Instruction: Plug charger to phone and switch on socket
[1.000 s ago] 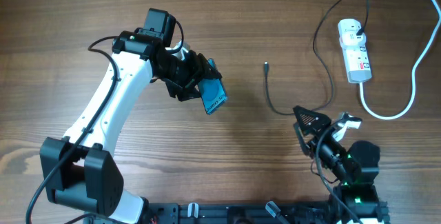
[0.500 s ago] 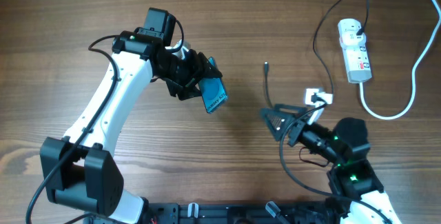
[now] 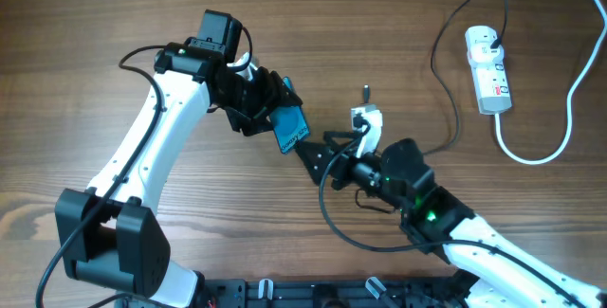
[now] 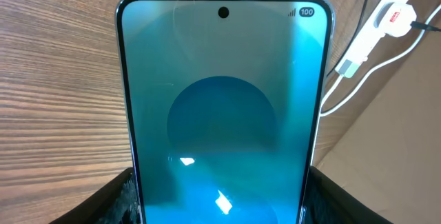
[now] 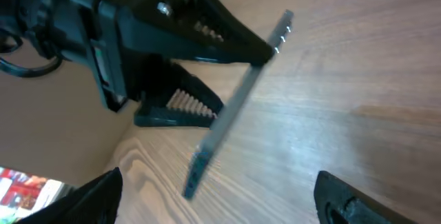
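Left gripper (image 3: 281, 112): jaws are clamped on the phone (image 3: 294, 130), gripping it by its two long edges. In the left wrist view the black fingers (image 4: 125, 198) press the lower part of the phone on both sides, and the turquoise screen faces that camera. The right wrist view shows the phone edge-on as a thin tilted strip, with the upper end in the left gripper's ribbed pads and the lower end pointing down toward the table (image 3: 95, 24). That lower end does not touch the wood.

Right gripper (image 3: 313, 149): jaws stand wide apart and hold nothing. In its own wrist view the two fingers (image 5: 96, 196) sit at the lower corners, with the phone ahead of them and clear of both. From overhead the fingertips lie just beside the phone's lower end. Contact cannot be confirmed there.

Charger (image 3: 365, 91): the small black plug tip lies free on the table, just beyond the right wrist and gripped by neither arm. Its thin black cable runs under the right arm, then loops up toward the socket (image 3: 487, 69).

Socket: it lies flat near the far right of the table, well apart from both grippers. Its thick white cord (image 3: 567, 109) curves away beside it.
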